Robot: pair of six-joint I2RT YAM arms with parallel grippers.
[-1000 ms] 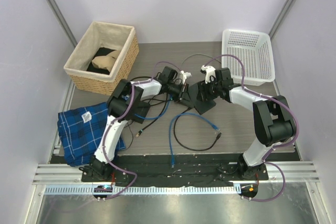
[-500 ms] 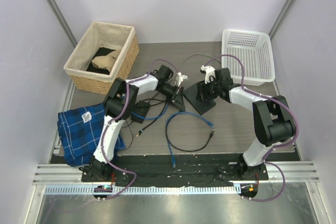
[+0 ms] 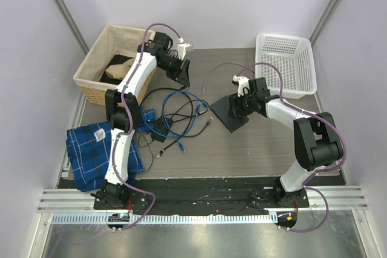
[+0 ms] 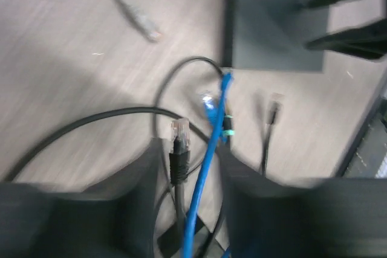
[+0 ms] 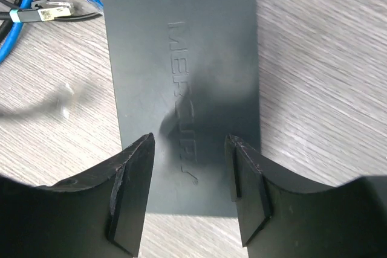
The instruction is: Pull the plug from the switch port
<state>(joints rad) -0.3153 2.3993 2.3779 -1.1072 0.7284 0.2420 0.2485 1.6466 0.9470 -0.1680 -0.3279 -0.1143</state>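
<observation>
Between the left pincer's [image 4: 190, 152] dark fingers, which stand wider apart than what passes through them, run a thin black lead [image 4: 178, 161] with a clear tip and a glossy blue cable [image 4: 202, 173]. Neither looks clamped. Beyond them the blue plug [image 4: 208, 102] lies free on the wood-grain desk [image 4: 72, 58], near the switch [image 4: 272, 34]. The right pincer [image 5: 188, 142], also spread, sits over the switch's flat, matte-black lid and grips nothing. The pull looks done; next, I judge, both arms should back off without snagging the cables.
</observation>
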